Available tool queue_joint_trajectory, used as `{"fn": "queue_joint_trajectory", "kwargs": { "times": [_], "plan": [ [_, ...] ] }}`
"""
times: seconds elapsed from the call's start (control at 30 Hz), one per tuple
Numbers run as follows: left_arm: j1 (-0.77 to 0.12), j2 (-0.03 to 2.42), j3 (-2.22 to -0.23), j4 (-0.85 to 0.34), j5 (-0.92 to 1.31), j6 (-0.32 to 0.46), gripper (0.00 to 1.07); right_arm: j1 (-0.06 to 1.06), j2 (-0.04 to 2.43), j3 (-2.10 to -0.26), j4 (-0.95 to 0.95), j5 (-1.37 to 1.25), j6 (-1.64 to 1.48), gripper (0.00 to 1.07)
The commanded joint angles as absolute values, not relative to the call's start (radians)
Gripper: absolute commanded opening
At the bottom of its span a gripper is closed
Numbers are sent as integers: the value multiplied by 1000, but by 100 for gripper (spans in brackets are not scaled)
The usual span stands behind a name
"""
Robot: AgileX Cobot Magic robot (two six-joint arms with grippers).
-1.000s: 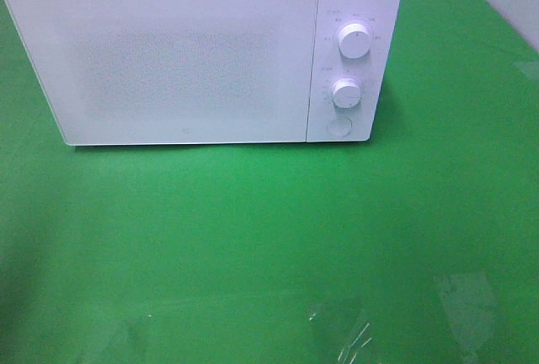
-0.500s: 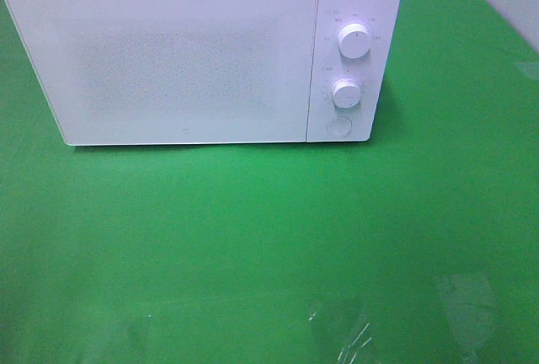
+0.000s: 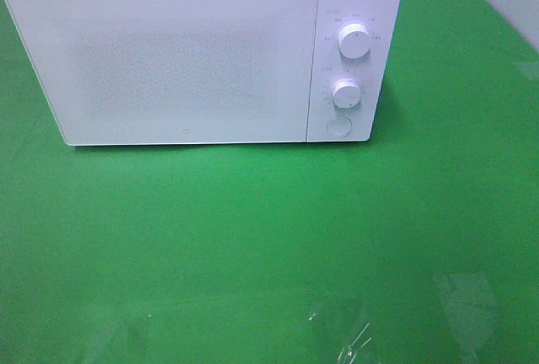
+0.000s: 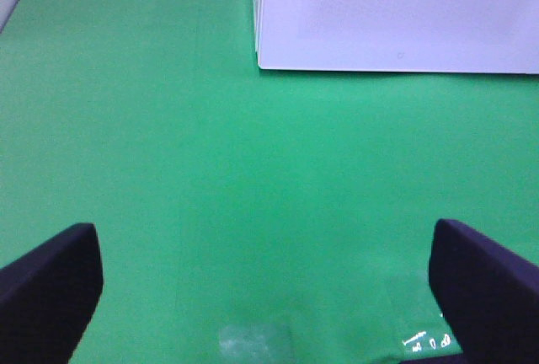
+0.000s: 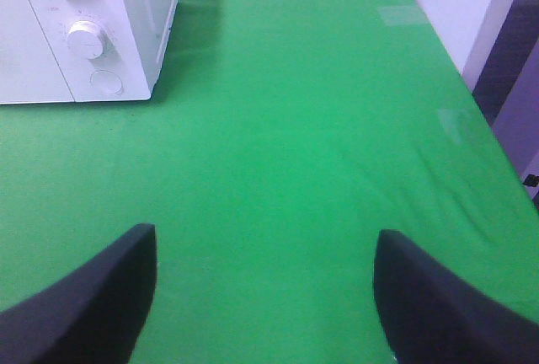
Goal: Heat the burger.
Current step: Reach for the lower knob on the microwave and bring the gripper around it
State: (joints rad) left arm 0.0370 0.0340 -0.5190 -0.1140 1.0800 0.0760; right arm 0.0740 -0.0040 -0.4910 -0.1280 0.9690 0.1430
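The burger is out of view in every frame. A white microwave (image 3: pixel 202 52) stands at the back of the green table with its door shut; two dials (image 3: pixel 354 41) and a round button sit on its right panel. Neither arm shows in the exterior high view. In the left wrist view my left gripper (image 4: pixel 265 297) is open, with only green cloth between its dark fingers (image 4: pixel 50 284), and the microwave's lower front (image 4: pixel 396 14) lies ahead. My right gripper (image 5: pixel 265 297) is open too and holds nothing, with the microwave's dial panel (image 5: pixel 88 40) off to one side.
Green cloth (image 3: pixel 269 246) covers the table. Clear tape patches (image 3: pixel 463 301) shine near the front edge. In the right wrist view the table's right edge (image 5: pixel 472 103) meets a pale wall and a dark gap.
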Motion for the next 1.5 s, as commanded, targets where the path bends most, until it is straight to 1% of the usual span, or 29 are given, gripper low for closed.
{"fn": "queue_joint_trajectory", "kwargs": {
  "times": [0.03, 1.5],
  "plan": [
    [41, -21, -517, -123, 1070, 68, 97, 69, -29, -490, -125, 962, 154, 71],
    [41, -27, -516, -127, 1069, 68, 97, 69, -26, -490, -125, 962, 154, 71]
  ]
}}
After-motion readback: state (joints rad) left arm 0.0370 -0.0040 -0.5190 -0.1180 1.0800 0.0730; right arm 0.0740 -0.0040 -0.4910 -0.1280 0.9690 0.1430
